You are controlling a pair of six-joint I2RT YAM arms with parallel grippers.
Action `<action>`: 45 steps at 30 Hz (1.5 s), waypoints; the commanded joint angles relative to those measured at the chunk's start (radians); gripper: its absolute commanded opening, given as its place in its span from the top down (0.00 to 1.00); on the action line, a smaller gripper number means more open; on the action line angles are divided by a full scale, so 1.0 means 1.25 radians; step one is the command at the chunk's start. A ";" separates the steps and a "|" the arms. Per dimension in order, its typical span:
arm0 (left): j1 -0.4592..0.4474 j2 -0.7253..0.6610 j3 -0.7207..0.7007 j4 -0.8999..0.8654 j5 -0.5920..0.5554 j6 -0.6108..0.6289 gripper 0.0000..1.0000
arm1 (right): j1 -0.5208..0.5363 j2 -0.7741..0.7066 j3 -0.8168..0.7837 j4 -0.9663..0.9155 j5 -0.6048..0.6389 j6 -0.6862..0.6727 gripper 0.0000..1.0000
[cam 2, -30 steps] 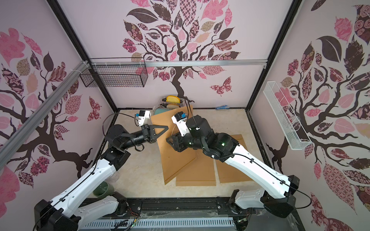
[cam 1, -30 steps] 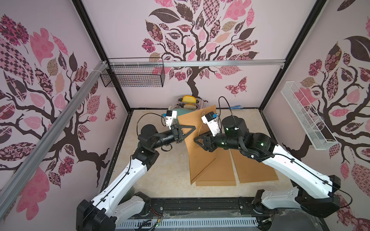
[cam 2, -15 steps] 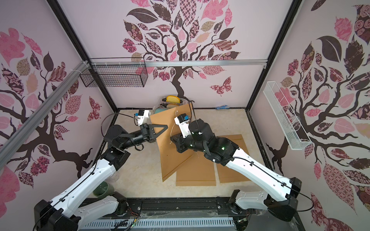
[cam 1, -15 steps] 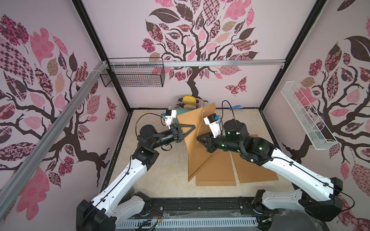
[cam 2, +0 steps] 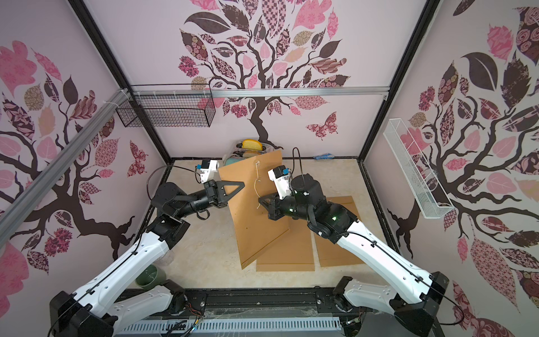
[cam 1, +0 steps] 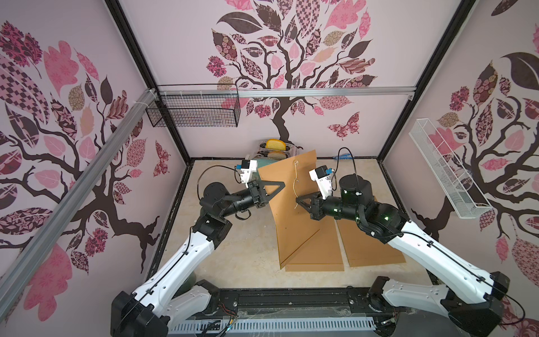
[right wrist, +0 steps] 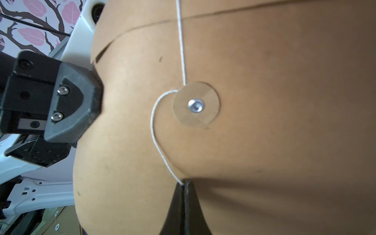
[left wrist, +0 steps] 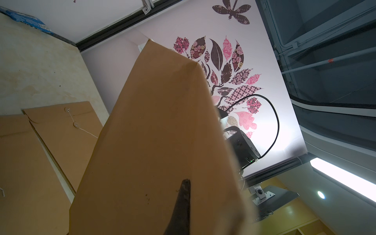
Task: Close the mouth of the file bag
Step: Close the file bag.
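The table (cam 1: 233, 248) carries three brown bags. Two further bags (cam 1: 370, 248) lie flat toward its right front corner. The file bag (cam 1: 291, 221) under work stands raised near the middle of the table, between the two arms.

**Change noted.** A second ago the right gripper (cam 1: 299, 200) stood open beside the raised bag. It has since clenched, and the right wrist view shows its tips pinched together on the free end of the string (right wrist: 160, 152). The left gripper (cam 1: 277, 188) has not altered and is clamped on the bag's side edge, holding it up.

**Bearing on the task.** The tie is now in hand, so I judge that winding can begin. The flap (right wrist: 132, 12) already lies folded down over the mouth. The string drops from the flap and runs under the disc (right wrist: 196, 105), then comes out again and loops loosely to the gripper. Whether that is a full turn yet I cannot tell, so the mouth is covered but may not be fastened.

**Attitude of the bag.**
- It stands almost on end.
- Its long axis rises from a bottom corner near the front edge of the table to the mouth end, which is high and leaning toward the back edge.
- Whether that bottom corner rests on the table or on a flat bag, I cannot tell.
- The face bearing the string is turned toward the right arm, and the plain back faces the left.
- The sheet is bowed, not flat — a tug on the string will flex it further unless the left hold stays firm.
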 commanded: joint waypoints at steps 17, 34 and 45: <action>-0.010 -0.014 0.000 0.072 0.018 -0.030 1.00 | -0.121 0.017 -0.016 -0.036 -0.154 -0.019 1.00; -0.010 -0.029 -0.017 0.028 0.018 0.002 1.00 | -0.241 0.193 0.386 -0.401 -0.167 -0.204 1.00; -0.011 -0.045 0.004 -0.062 -0.006 0.057 1.00 | -0.256 0.227 0.490 -0.473 -0.269 -0.190 1.00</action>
